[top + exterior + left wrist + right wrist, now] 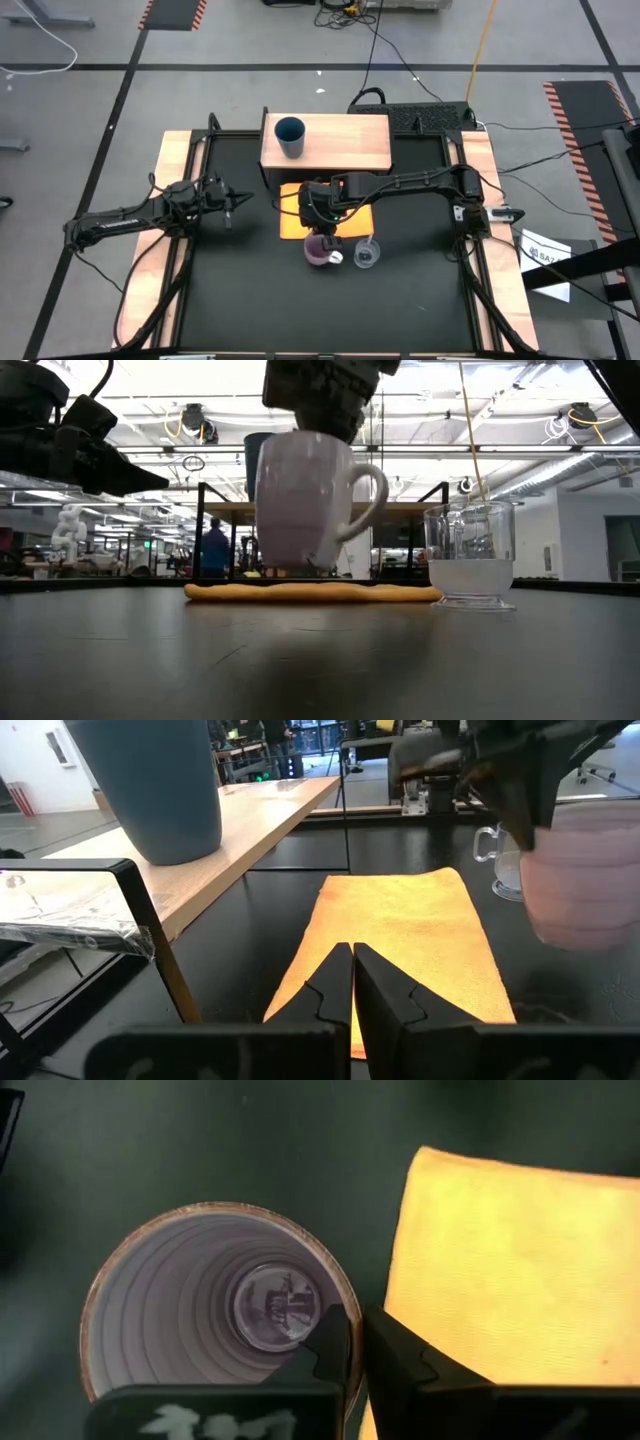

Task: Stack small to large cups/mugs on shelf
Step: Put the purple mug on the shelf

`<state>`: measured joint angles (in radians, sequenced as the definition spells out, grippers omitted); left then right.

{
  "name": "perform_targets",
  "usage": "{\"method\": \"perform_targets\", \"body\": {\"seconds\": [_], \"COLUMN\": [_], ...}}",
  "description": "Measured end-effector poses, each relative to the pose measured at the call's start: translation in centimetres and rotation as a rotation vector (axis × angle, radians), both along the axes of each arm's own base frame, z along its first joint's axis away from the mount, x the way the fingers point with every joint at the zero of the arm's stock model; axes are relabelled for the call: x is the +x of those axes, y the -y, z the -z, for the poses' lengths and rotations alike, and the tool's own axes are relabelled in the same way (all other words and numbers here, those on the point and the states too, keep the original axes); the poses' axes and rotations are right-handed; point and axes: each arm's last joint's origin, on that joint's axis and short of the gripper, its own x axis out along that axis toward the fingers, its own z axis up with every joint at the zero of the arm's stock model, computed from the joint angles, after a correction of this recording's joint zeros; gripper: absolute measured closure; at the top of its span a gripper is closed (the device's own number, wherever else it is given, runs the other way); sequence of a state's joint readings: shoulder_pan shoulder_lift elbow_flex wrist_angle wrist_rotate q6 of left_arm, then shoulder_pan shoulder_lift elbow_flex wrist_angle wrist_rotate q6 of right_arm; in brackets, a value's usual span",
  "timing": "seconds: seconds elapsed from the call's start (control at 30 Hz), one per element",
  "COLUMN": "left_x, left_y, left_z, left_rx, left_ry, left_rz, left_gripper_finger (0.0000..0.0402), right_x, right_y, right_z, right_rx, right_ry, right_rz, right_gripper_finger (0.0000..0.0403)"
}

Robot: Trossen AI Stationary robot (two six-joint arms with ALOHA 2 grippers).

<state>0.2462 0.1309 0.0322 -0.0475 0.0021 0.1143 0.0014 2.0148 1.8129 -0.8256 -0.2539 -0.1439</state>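
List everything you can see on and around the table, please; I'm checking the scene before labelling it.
blue tumbler: one, dark blue, upright on the shelf, left part.
shelf: one, light wood, at the table's far edge.
lilac mug: one, lilac with a handle, at the near edge of the orange sheet, under the right arm.
clear cup: one, see-through, on the black table beside the mug.
orange sheet: one, flat, in front of the shelf.
table: one, black top with pale wooden sides.
person: one, blue top, far back in the room.
left tool: shut, empty, waiting left of the sheet.
right tool: shut on the mug's rim.
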Motion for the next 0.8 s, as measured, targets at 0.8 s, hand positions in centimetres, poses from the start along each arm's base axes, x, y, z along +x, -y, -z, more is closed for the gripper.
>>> {"method": "perform_targets", "body": {"seconds": [0.8], "left_x": [0.0], "left_y": [0.0], "left_z": [0.0], "left_rx": [0.008], "left_ry": [-0.002], "left_rz": [0.001], "left_gripper_finger": [0.0385], "right_x": [-2.3], "right_y": [0.1], "right_z": [-6.8], "right_rx": [-0.091], "right_ry": [0.111], "right_rz": [-0.007], "right_gripper_finger": [0.0395]}}
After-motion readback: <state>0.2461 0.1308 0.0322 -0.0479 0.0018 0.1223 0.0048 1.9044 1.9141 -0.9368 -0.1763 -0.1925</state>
